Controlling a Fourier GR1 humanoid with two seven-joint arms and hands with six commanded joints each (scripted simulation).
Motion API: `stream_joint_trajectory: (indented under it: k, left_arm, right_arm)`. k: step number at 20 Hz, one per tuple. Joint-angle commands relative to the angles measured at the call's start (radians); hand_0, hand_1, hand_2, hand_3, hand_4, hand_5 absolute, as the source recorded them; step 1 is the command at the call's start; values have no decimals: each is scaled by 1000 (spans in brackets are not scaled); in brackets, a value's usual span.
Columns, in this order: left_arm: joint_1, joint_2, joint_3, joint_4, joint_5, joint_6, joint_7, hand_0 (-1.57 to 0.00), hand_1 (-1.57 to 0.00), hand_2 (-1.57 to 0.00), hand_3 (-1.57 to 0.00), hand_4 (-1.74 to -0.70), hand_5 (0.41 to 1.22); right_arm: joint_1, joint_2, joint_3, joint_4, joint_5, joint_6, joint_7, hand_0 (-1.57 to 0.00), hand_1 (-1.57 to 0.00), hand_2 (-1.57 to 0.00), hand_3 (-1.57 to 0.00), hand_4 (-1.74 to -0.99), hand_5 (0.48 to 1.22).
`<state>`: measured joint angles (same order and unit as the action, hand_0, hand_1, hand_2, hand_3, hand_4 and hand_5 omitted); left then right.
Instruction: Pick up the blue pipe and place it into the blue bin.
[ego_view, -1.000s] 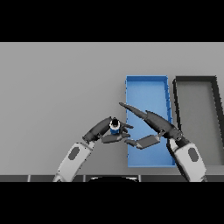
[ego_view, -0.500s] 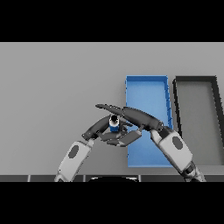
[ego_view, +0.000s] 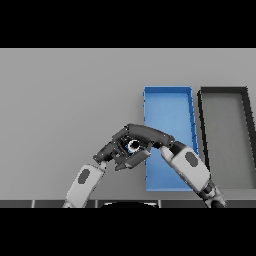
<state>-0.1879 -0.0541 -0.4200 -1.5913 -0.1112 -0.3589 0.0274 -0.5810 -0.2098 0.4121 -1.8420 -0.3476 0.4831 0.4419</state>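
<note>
Blue pipe (ego_view: 133, 145) upright, open end up, right hand (ego_view: 146, 134) and left hand (ego_view: 118, 150) curled round it.

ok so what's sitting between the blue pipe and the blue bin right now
In the head view, only the left hand's fingers and the right hand, whose fingers reach across from the blue bin side to the blue pipe. No other object lies there.

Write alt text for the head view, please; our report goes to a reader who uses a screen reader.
Both dark hands, right hand and left hand, close around a small blue pipe above the grey table, just left of a blue bin. A black bin sits to the right of the blue one.
</note>
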Motion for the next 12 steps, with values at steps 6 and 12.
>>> stream_joint_trajectory:
  k: [6, 12]
  left_arm:
    - [3, -28, 14, 16, 50, -22, -31, -1571, -1571, -1571, -1441, -1718, 1221]
    - [-13, -17, 22, 3, 23, -15, -30, -1571, -1571, -1571, -1422, -1731, 1221]
  right_arm:
    - [11, -10, 42, 13, 14, -36, -59, -1454, -1454, -1460, -1357, -1680, 1034]
    - [6, -19, 51, 12, -1, -85, -105, -1540, -1540, -1542, -1515, -1725, 1172]
